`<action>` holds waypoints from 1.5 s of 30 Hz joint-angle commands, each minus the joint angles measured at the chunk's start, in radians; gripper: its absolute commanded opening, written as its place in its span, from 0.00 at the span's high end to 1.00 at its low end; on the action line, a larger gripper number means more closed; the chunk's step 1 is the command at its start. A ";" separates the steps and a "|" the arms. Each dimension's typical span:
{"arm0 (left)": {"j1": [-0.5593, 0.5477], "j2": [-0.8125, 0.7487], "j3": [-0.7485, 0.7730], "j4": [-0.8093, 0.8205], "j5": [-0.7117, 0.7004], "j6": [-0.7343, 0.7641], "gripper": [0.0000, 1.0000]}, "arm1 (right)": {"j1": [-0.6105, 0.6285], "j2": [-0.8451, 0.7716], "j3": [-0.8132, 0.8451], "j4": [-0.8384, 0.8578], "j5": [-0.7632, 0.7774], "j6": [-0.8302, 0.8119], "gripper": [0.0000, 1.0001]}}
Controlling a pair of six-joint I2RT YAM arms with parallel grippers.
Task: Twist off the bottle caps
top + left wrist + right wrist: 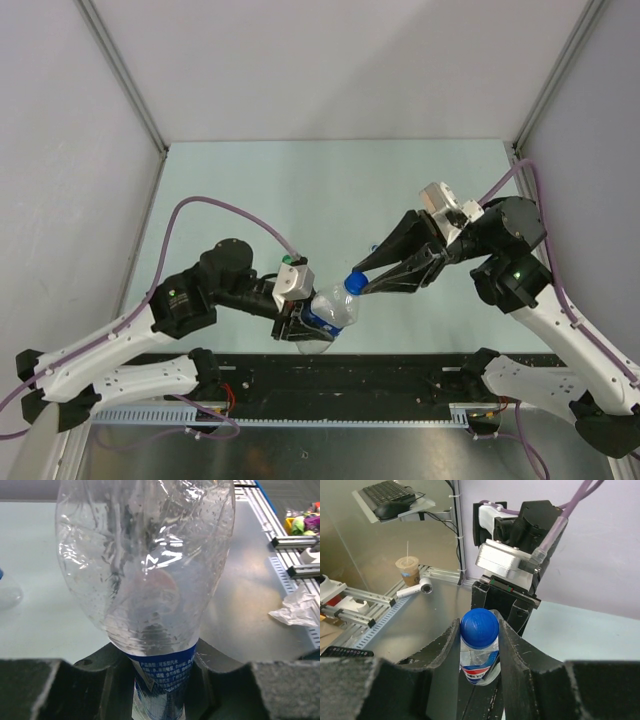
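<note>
I have the clear bottle (330, 312) held between the arms over the near edge of the table (300, 190), with my left gripper (298, 325) clamped on its blue-labelled middle. Its long axis runs diagonally, with the base toward me. The blue cap (354, 283) points up-right into my right gripper (364, 284), whose jaws pinch the cap.
</note>
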 commanded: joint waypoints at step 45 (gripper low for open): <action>-0.174 0.246 0.141 0.113 -1.190 0.087 1.00 | -0.020 0.014 -0.026 -0.165 0.917 0.358 0.27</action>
